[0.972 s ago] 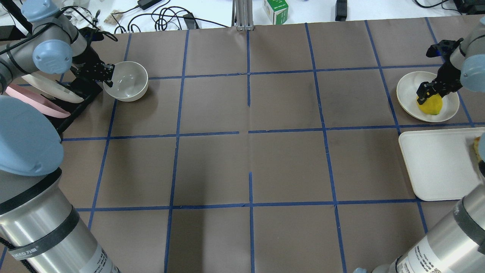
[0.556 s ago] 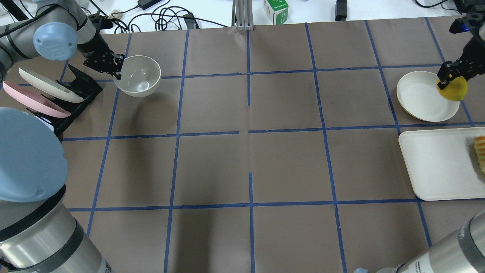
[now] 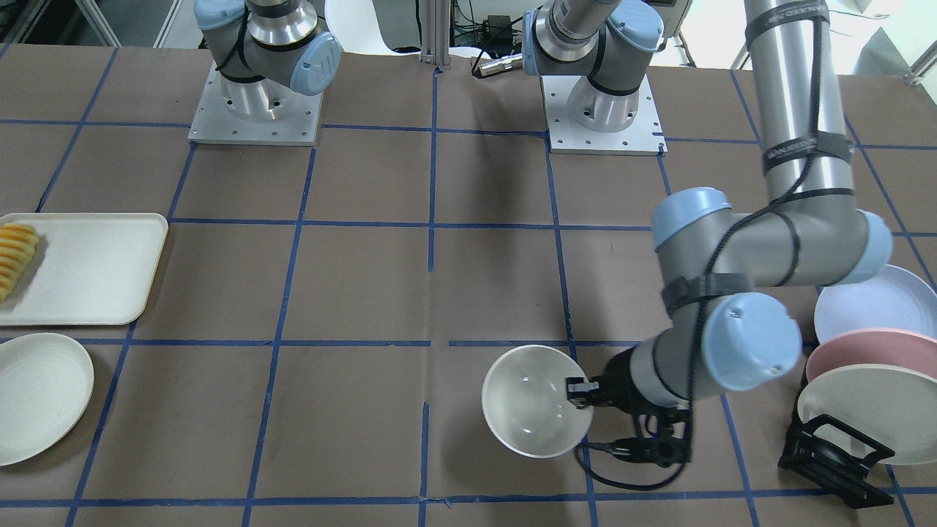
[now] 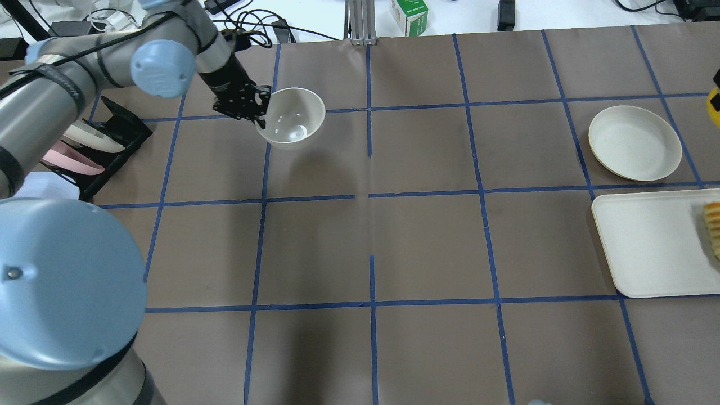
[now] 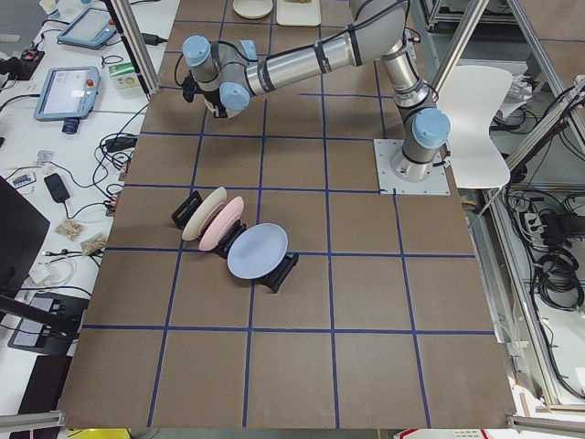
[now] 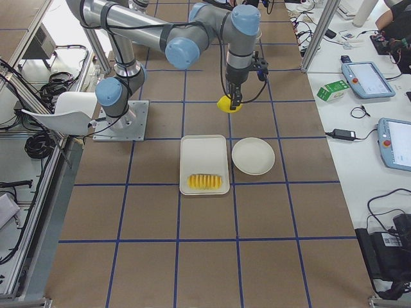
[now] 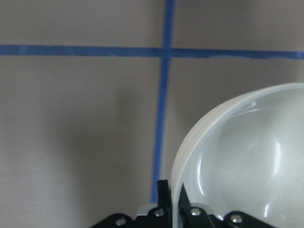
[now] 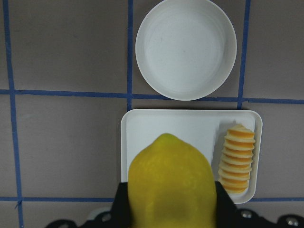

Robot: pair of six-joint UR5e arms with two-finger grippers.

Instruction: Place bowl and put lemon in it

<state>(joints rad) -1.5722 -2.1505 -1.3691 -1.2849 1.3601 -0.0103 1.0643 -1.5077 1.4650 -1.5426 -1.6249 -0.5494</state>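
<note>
The off-white bowl (image 4: 298, 112) hangs above the table at the far middle-left, tilted. My left gripper (image 4: 260, 109) is shut on its rim. The front-facing view shows the bowl (image 3: 527, 402) with the gripper (image 3: 578, 391) at its edge. In the left wrist view the fingers pinch the bowl's wall (image 7: 247, 156). My right gripper (image 6: 232, 99) is shut on the yellow lemon (image 6: 228, 106) and holds it high above the table. The lemon fills the bottom of the right wrist view (image 8: 171, 180). Only a sliver of it (image 4: 716, 115) shows at the overhead view's right edge.
A shallow cream plate (image 4: 634, 142) lies at the far right. A white tray (image 4: 647, 247) beside it carries ridged orange slices (image 4: 713, 225). A black rack with cream, pink and blue plates (image 4: 101, 140) stands at the far left. Cables and a green box (image 4: 409, 16) lie beyond the table.
My left gripper has carried the bowl away from the rack, rightward toward the table's middle. My right gripper has lifted the lemon off the cream plate and moved to the view's right edge.
</note>
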